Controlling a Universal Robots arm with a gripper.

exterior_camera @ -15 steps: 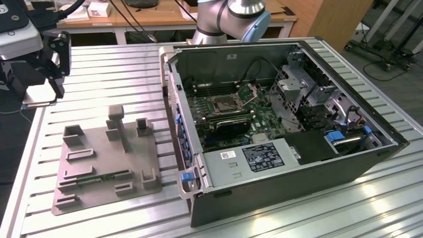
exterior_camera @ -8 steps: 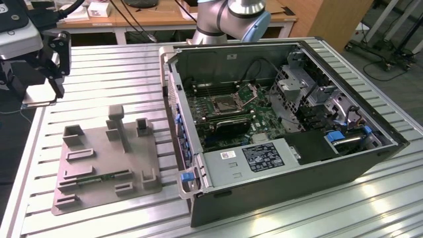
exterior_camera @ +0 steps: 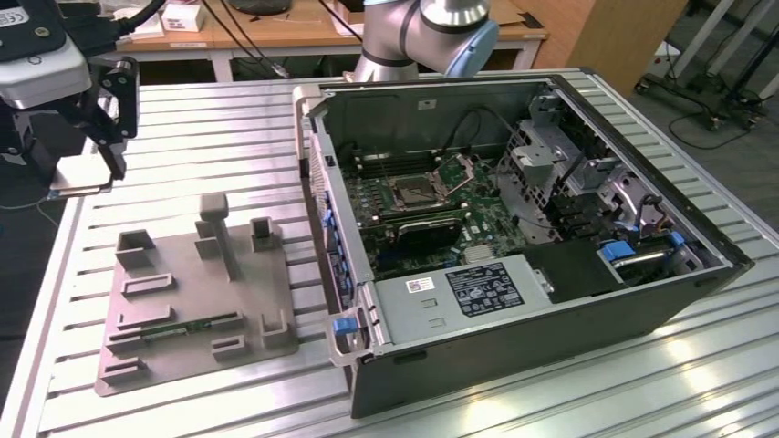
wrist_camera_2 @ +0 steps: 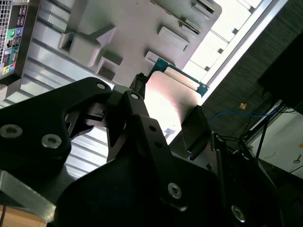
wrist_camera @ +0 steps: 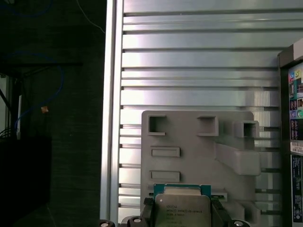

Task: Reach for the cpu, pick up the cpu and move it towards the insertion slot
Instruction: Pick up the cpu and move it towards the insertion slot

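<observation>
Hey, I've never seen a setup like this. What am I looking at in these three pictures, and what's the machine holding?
It's a robot arm beside an open computer case on a ribbed metal table. The exterior view takes in the whole scene, and both wrist views come from cameras riding on the arm. The arm's tool, at the exterior view's left, is shut on the cpu, a small square chip, held in the air near a grey holder tray. Inside the case sits the insertion slot.
</observation>
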